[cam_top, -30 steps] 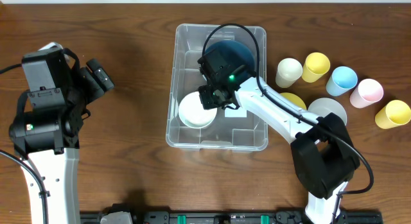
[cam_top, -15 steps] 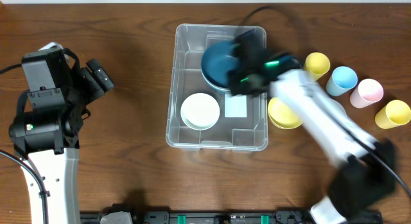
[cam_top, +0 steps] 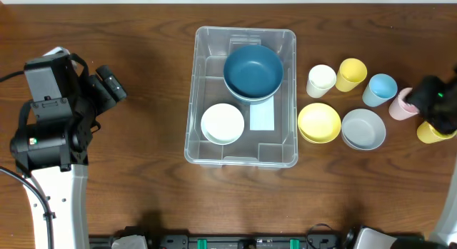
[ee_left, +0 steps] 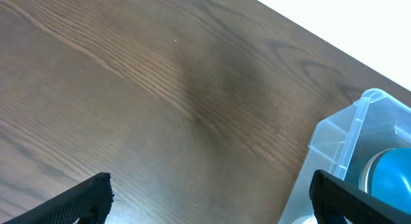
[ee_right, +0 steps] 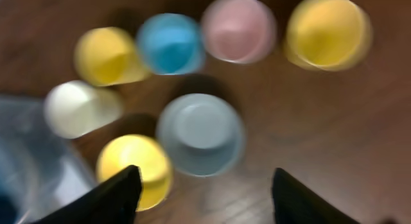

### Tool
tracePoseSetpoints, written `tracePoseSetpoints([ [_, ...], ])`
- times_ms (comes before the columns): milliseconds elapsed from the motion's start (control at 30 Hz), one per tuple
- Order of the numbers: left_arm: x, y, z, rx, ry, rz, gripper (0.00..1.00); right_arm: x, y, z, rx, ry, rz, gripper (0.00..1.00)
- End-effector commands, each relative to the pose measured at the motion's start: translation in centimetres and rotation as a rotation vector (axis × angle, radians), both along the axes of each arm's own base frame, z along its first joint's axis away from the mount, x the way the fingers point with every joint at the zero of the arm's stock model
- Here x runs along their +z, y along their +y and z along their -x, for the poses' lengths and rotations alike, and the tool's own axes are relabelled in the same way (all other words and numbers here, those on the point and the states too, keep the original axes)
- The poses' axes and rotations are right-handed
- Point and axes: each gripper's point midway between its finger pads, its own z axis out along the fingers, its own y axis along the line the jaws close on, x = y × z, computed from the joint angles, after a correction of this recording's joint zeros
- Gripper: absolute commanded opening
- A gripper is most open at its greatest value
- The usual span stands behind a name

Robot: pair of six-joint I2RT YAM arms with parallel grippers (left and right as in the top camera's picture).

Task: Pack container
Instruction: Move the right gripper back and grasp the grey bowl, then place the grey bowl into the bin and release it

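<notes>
The clear container [cam_top: 202,63] stands mid-table with a dark blue bowl [cam_top: 253,71] at its far end and a white bowl [cam_top: 222,123] at its near left; a white label [cam_top: 262,118] shows on its base. Its corner shows in the left wrist view [ee_left: 359,131]. My right gripper [cam_top: 437,106] is open and empty at the far right, over the pink cup [cam_top: 400,106] and a yellow cup [cam_top: 430,132]. In the blurred right wrist view its jaws [ee_right: 205,195] hang apart above the grey bowl [ee_right: 200,134]. My left gripper [ee_left: 209,198] is open and empty over bare wood, left of the container.
Right of the container lie a yellow bowl [cam_top: 318,123] and the grey bowl [cam_top: 363,128]. Behind them stand a cream cup [cam_top: 320,80], a yellow cup [cam_top: 350,74] and a blue cup [cam_top: 378,89]. The left arm [cam_top: 53,113] stands at the table's left.
My right gripper has let go of the white bowl in the container and swung fast out to the far right, over the cups. The left arm has not moved.
</notes>
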Motion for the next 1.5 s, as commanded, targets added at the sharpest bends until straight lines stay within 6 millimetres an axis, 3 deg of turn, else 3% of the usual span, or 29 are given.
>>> tracePoseSetpoints([
  [0,0.8,0.3,0.0,0.012,-0.018,-0.007,0.98,-3.9,-0.9,1.6,-0.053,0.075,-0.053,0.70],
  [167,0.8,0.3,0.0,0.012,-0.018,-0.007,0.98,-10.7,0.9,2.0,-0.028,0.100,-0.156,0.63],
  [333,0.8,0.3,0.0,0.012,-0.018,-0.007,0.98,-15.5,2.1,2.5,-0.025,0.111,-0.173,0.67],
  [533,0.8,0.3,0.0,0.012,-0.018,-0.007,0.98,-18.5,2.4,2.3,-0.030,0.059,-0.165,0.64],
  [767,0.8,0.3,0.0,0.012,-0.017,-0.007,0.98,-21.2,2.5,2.5,-0.074,0.058,-0.183,0.53],
  [933,0.8,0.3,0.0,0.012,-0.018,-0.007,0.98,-22.1,2.4,2.3,-0.077,0.071,-0.190,0.39],
  [1033,0.8,0.3,0.0,0.012,-0.018,-0.007,0.98,-22.1,2.4,2.3,-0.077,0.073,-0.190,0.15],
  [1167,0.8,0.3,0.0,0.012,-0.018,-0.007,0.98,-21.6,2.4,2.2,-0.075,0.058,-0.183,0.05],
  [1300,0.8,0.3,0.0,0.012,-0.018,-0.007,0.98,-19.3,2.4,2.2,-0.071,0.020,-0.171,0.01],
  [1467,0.8,0.3,0.0,0.012,-0.018,-0.007,0.98,-13.2,3.3,2.2,-0.031,-0.051,-0.137,0.01],
])
